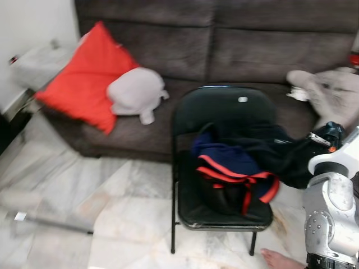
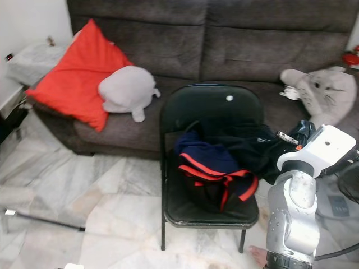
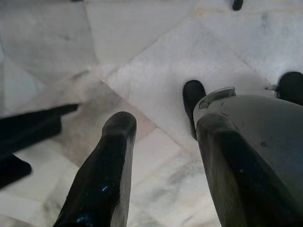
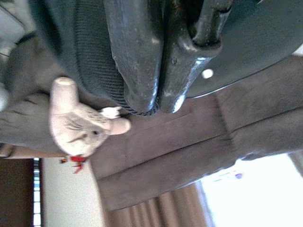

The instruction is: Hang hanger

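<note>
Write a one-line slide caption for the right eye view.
Right arm holds dark clothes heaped on a black folding chair before a grey sofa.

No readable text, label, brand, number or sign appears anywhere. A small pale spot on the back of the black folding chair [image 2: 210,106] may be a sticker, but it is too small to read
</note>
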`<state>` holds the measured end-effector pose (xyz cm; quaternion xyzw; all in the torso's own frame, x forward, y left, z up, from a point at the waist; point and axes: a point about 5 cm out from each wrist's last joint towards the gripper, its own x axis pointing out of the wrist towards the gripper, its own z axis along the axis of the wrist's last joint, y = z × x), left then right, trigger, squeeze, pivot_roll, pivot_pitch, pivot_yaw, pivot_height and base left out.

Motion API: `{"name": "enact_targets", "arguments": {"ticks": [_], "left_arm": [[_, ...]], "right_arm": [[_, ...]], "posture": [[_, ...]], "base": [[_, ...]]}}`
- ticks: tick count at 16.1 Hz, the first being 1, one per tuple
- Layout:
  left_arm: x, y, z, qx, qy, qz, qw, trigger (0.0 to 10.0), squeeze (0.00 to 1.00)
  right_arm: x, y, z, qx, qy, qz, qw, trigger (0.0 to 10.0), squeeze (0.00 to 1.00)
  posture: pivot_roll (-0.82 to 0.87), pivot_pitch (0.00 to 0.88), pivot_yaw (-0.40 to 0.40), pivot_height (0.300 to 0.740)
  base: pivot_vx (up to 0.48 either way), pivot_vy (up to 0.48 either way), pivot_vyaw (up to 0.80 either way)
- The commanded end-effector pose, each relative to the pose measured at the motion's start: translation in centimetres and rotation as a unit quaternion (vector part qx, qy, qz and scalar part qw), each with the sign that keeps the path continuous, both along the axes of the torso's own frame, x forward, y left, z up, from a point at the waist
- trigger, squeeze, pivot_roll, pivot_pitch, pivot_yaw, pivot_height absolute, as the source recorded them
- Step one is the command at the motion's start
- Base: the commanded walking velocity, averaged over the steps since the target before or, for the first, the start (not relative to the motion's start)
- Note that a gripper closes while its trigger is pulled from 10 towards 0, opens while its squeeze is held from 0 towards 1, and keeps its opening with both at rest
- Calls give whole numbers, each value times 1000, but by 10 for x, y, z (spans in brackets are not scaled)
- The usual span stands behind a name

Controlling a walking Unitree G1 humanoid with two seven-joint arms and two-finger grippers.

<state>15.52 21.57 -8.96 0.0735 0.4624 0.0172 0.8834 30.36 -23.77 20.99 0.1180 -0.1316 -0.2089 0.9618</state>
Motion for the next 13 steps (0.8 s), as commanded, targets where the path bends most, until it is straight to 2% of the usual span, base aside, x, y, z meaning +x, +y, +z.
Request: {"name": "enact_targets", "arguments": {"ticks": [1, 2, 8, 13], "left_arm": [[-18, 1, -7, 1, 29, 5, 1000, 10000, 0], [-20, 1, -8, 1, 33, 6, 999, 10000, 0], [-25, -1, -10, 0, 40, 4, 999, 10000, 0], [-23, -4, -10, -4, 37, 1, 999, 10000, 0]], "right_arm": [[-2, 4, 5, -15, -10, 1, 1000, 10000, 0], [-2, 4, 6, -23, -11, 1, 1000, 10000, 0], [-3, -1, 1, -9, -5, -25, 1000, 10000, 0], [-22, -4, -10, 7, -6, -73, 997, 10000, 0]], "posture": [[-95, 138, 9, 740], [-96, 138, 9, 740], [-94, 131, 11, 740], [-96, 125, 12, 740]], "base": [[0, 0, 800], [0, 0, 800], [0, 0, 0], [0, 0, 0]]}}
